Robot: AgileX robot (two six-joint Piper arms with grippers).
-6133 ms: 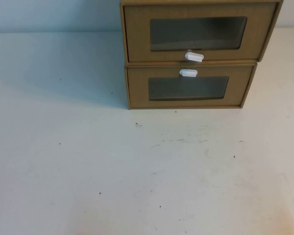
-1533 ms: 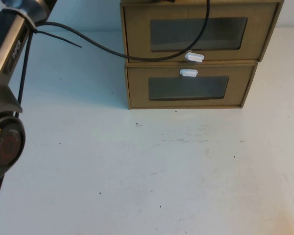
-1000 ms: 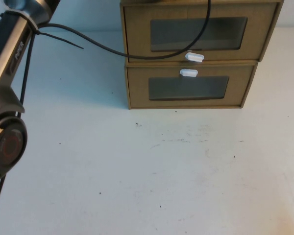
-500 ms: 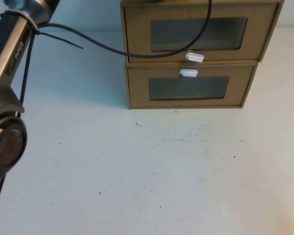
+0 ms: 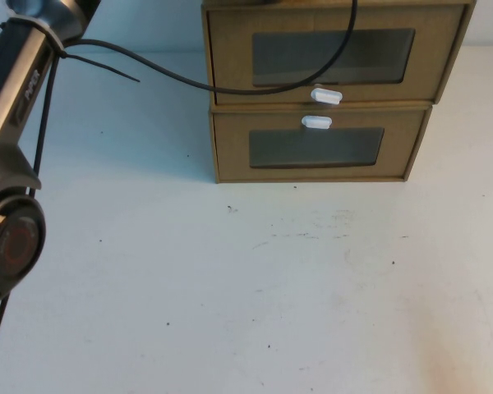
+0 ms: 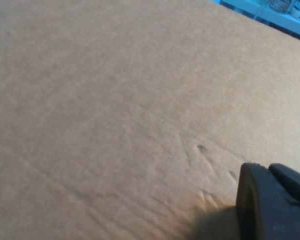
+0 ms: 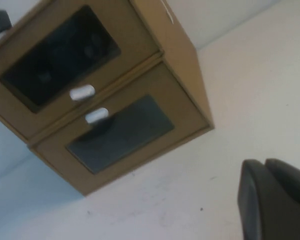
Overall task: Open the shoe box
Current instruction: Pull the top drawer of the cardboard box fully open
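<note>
Two brown cardboard shoe boxes are stacked at the table's far side, the upper box (image 5: 333,53) on the lower box (image 5: 316,148). Each has a dark window and a white handle, upper handle (image 5: 326,95) and lower handle (image 5: 316,123), and both drawers are closed. My left arm (image 5: 16,107) reaches from the near left up past the picture's top. My left gripper (image 6: 270,200) is shut and rests just above the upper box's top face (image 6: 115,100). My right gripper (image 7: 267,200) is shut and empty, out of the high view on the near side, facing both drawers.
A black cable (image 5: 230,89) from the left arm drapes across the upper box's front. The white table (image 5: 271,279) stretches in front of the boxes. A bright edge shows beyond the box top (image 6: 290,15).
Since the earliest frame my left arm has come into view and reached over the upper box. Over the last second only the warm shadow at the table's near right has visibly moved, spreading left.
</note>
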